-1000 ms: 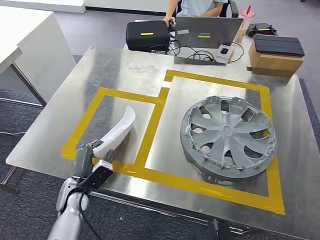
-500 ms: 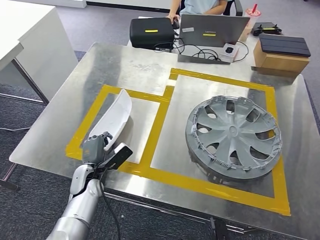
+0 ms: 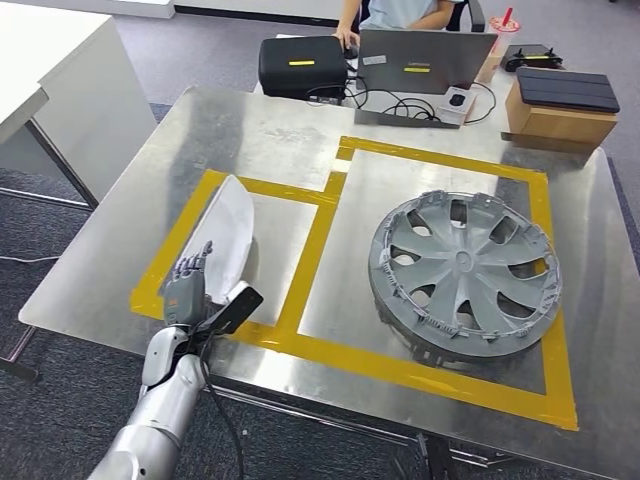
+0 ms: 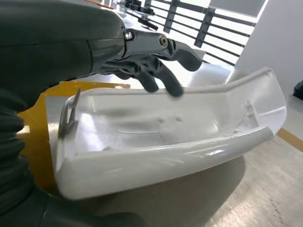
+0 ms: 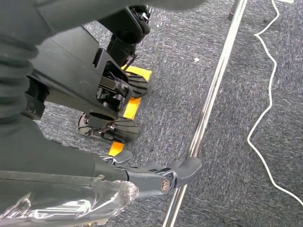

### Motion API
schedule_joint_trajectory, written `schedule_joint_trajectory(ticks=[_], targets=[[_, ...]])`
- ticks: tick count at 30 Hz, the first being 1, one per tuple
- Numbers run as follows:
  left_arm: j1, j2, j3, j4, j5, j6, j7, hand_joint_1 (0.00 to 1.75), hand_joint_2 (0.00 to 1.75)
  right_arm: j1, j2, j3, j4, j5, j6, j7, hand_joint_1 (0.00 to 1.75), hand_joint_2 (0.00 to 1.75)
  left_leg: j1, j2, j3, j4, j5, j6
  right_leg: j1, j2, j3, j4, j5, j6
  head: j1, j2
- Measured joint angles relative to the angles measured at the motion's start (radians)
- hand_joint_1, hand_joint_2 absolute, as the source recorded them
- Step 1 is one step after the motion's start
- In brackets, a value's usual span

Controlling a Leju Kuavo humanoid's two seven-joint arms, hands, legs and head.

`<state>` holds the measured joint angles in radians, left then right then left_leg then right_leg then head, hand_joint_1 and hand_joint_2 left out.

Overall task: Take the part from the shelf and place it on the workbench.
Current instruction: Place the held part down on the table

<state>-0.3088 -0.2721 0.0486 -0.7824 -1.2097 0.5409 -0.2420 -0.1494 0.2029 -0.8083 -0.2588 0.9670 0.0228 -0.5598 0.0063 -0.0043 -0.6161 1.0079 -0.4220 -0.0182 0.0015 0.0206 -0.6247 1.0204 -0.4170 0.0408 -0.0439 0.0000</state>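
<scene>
A: Starting at the left, what is the left robot hand [image 3: 189, 285] doing?

B: It sits at the near edge of the bench [image 3: 249, 130], its fingers [image 3: 198, 258] spread and reaching up along the white part [image 3: 226, 235]. The left wrist view shows the fingers [image 4: 168, 56] extended over the rim of the part [image 4: 161, 137], apart from one another and not wrapped round it. I'd call it opened out with nothing gripped, though whether the fingertips graze the plastic I cannot tell

A: And the part itself?

B: It lies on the bench inside the left rectangle of yellow tape [image 3: 302, 262], a long curved white shell with its far end close to the tape's far strip and its near end just beside the hand

A: What comes next, moving right?

B: Inside the larger taped rectangle, a grey wheel cover [image 3: 464, 272] lies flat, well apart from the part. Behind the bench there is a black case [image 3: 302, 65], a laptop [image 3: 419, 60] with cables, and at the far right a cardboard box [image 3: 562, 122] with a dark flat item on top. A person [image 3: 392, 12] sits behind the laptop

A: The right robot hand [image 5: 157, 175]?

B: In the right wrist view it hangs above grey carpet beside a chrome bar [image 5: 210, 101]. The fingers [image 5: 185, 168] lie straight out and hold nothing
</scene>
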Motion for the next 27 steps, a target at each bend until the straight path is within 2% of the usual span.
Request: schedule_joint_trajectory(ticks=[1, 7, 11, 15, 17, 18, 19, 20, 22, 23, 24, 25, 27], targets=[[0.001, -0.001, 0.003, 0.001, 0.007, -0.001, -0.010, 0.00, 0.00, 0.000, 0.000, 0.000, 0.000, -0.001, 0.000, 0.000, 0.00, 0.00, 0.000, 0.000, 0.000, 0.000, 0.000, 0.000, 0.000, 0.000, 0.000, 0.000, 0.000, 0.000, 0.000, 0.000], [0.032, -0.012, 0.019, -0.006, 0.065, -0.020, -0.094, 0.00, 0.00, 0.001, 0.000, 0.000, 0.001, -0.008, -0.002, -0.003, 0.00, 0.00, -0.001, 0.000, 0.000, 0.000, -0.001, 0.001, -0.001, 0.000, 0.000, -0.001, 0.000, 0.000, 0.000, 0.000], [0.076, -0.022, 0.020, -0.067, 0.120, -0.042, -0.158, 0.00, 0.00, 0.003, 0.000, 0.000, 0.003, -0.016, -0.005, -0.009, 0.00, 0.00, -0.005, 0.000, -0.001, 0.001, -0.003, 0.004, -0.005, 0.000, 0.000, -0.001, 0.000, 0.001, 0.000, 0.000], [0.129, -0.028, 0.009, -0.171, 0.179, -0.069, -0.219, 0.00, 0.00, 0.006, 0.000, -0.002, 0.004, -0.029, -0.012, -0.018, 0.00, 0.00, -0.011, 0.000, 0.000, 0.003, -0.003, 0.011, -0.011, 0.000, 0.000, -0.002, 0.001, 0.009, 0.000, 0.000], [0.155, -0.027, -0.002, -0.236, 0.210, -0.088, -0.241, 0.00, 0.00, 0.008, 0.000, -0.004, 0.004, -0.034, -0.015, -0.021, 0.00, 0.00, -0.008, 0.001, 0.001, -0.002, 0.004, 0.019, -0.012, 0.000, -0.001, -0.002, 0.002, 0.015, -0.001, 0.000], [0.166, -0.026, -0.010, -0.271, 0.227, -0.098, -0.250, 0.00, 0.00, 0.011, -0.001, -0.005, 0.004, -0.037, -0.018, -0.022, 0.00, 0.00, -0.005, 0.002, 0.002, -0.007, 0.009, 0.023, -0.011, -0.001, -0.006, 0.006, -0.008, 0.018, 0.001, 0.000], [0.177, -0.025, -0.018, -0.304, 0.243, -0.108, -0.259, 0.00, 0.00, 0.013, -0.001, -0.006, 0.004, -0.039, -0.019, -0.024, 0.00, 0.00, -0.001, 0.002, 0.003, -0.013, 0.013, 0.027, -0.011, -0.003, -0.017, 0.031, -0.031, 0.022, 0.004, 0.000], [0.188, -0.024, -0.026, -0.334, 0.256, -0.116, -0.267, 0.00, 0.00, 0.015, -0.001, -0.007, 0.004, -0.040, -0.021, -0.027, 0.00, 0.00, 0.003, 0.003, 0.005, -0.016, 0.016, 0.029, -0.012, -0.006, -0.035, 0.076, -0.063, 0.025, 0.007, 0.000], [0.211, -0.020, -0.036, -0.382, 0.274, -0.126, -0.278, 0.00, 0.00, 0.016, -0.001, -0.007, 0.004, -0.042, -0.022, -0.033, 0.00, 0.00, 0.005, 0.007, 0.004, -0.017, 0.018, 0.029, -0.015, -0.011, -0.082, 0.207, -0.133, 0.033, 0.012, 0.000], [0.222, -0.019, -0.040, -0.402, 0.280, -0.129, -0.281, 0.00, 0.00, 0.016, -0.001, -0.007, 0.004, -0.043, -0.022, -0.034, 0.00, 0.00, 0.006, 0.009, 0.003, -0.017, 0.019, 0.028, -0.017, -0.012, -0.096, 0.255, -0.150, 0.037, 0.012, 0.000], [0.232, -0.018, -0.043, -0.419, 0.284, -0.131, -0.283, 0.00, 0.00, 0.016, -0.001, -0.007, 0.004, -0.044, -0.022, -0.036, 0.00, 0.00, 0.009, 0.010, 0.003, -0.017, 0.020, 0.025, -0.019, -0.013, -0.095, 0.271, -0.150, 0.041, 0.012, 0.000], [0.241, -0.017, -0.046, -0.434, 0.287, -0.133, -0.284, 0.00, 0.00, 0.015, -0.001, -0.007, 0.004, -0.044, -0.022, -0.037, 0.00, 0.00, 0.013, 0.010, 0.002, -0.017, 0.022, 0.021, -0.022, -0.013, -0.072, 0.243, -0.131, 0.045, 0.012, 0.000], [0.257, -0.015, -0.052, -0.464, 0.296, -0.133, -0.289, 0.00, 0.00, 0.013, -0.001, -0.007, 0.004, -0.044, -0.024, -0.039, 0.00, 0.00, 0.020, 0.008, -0.001, -0.015, 0.026, 0.008, -0.028, -0.016, 0.017, 0.105, -0.084, 0.058, 0.014, 0.000]])
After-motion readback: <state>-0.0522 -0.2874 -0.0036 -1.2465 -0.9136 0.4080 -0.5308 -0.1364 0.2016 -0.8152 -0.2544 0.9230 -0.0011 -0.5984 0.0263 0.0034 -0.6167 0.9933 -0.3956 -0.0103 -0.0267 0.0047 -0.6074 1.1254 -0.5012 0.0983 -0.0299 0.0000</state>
